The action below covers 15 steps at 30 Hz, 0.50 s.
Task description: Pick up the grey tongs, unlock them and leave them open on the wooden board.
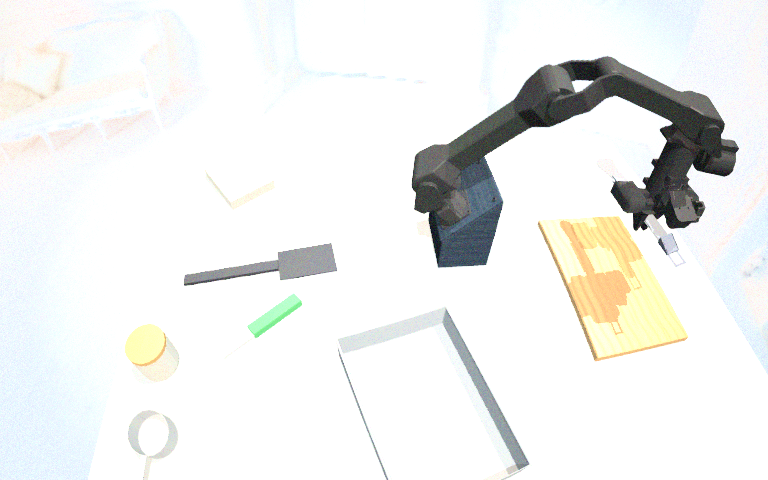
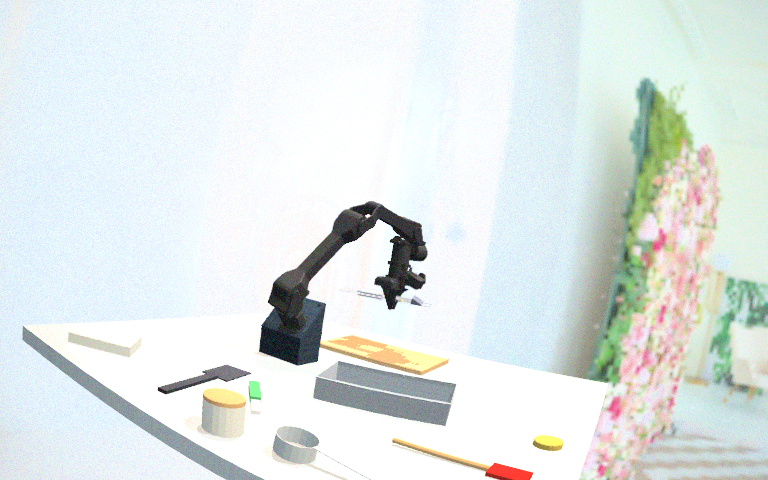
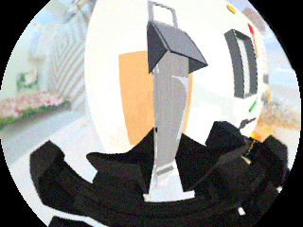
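My gripper point(image 1: 640, 221) point(image 2: 391, 303) point(image 3: 162, 129) points down and is shut on the grey tongs point(image 1: 656, 227) point(image 2: 405, 300) point(image 3: 169, 104). It holds them high above the table, roughly level. Their dark hinge block and wire loop stick out on one side of the fingers, the pale arms on the other. The arms look close together; whether the lock is engaged cannot be seen. The wooden board point(image 1: 662, 322) point(image 2: 419, 365) point(image 3: 134, 95) lies flat below, with a shadow across it. The roasting tin point(image 1: 396, 332) point(image 2: 385, 400) point(image 3: 234, 66) has nothing across its rim.
The dark blue arm base point(image 1: 467, 243) point(image 2: 289, 345) stands beside the board. A black spatula point(image 1: 305, 261) point(image 2: 226, 372), a green-handled tool point(image 1: 275, 315) point(image 2: 254, 390), a lidded jar point(image 1: 155, 359) point(image 2: 223, 418) and a small pan point(image 2: 295, 450) lie farther off, with a red-ended spatula point(image 2: 508, 472) and yellow disc point(image 2: 548, 442).
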Motion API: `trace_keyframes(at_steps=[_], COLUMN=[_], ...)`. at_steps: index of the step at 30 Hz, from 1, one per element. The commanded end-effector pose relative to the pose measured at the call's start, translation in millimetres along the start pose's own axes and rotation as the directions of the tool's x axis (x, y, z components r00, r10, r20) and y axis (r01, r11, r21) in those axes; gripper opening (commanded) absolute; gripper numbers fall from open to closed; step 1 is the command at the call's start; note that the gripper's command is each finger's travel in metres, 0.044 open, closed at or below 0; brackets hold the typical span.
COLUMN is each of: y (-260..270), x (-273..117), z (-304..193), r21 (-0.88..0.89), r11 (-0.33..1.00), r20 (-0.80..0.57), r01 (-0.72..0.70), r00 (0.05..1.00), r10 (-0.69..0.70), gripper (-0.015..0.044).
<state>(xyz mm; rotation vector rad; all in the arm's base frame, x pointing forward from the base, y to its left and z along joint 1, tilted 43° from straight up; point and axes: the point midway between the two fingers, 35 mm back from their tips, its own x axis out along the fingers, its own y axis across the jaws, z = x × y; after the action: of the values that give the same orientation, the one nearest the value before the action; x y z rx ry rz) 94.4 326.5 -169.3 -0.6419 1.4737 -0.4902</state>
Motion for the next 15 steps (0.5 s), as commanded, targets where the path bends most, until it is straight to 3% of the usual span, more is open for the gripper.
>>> trace_keyframes(at_steps=[1,6,15], y=[2,-1,-6], x=[-4,-3,-13], z=[-1,-2,-7], r21=[0.01,0.017,0.05], r11=[1.0,1.0,0.996], r20=[-0.002,0.102,0.479], r01=[-0.011,0.021,0.077], r00=[1.0,0.995,0.873], r10=[0.011,-0.023,-0.092], gripper=[-0.015,-0.015,-0.015])
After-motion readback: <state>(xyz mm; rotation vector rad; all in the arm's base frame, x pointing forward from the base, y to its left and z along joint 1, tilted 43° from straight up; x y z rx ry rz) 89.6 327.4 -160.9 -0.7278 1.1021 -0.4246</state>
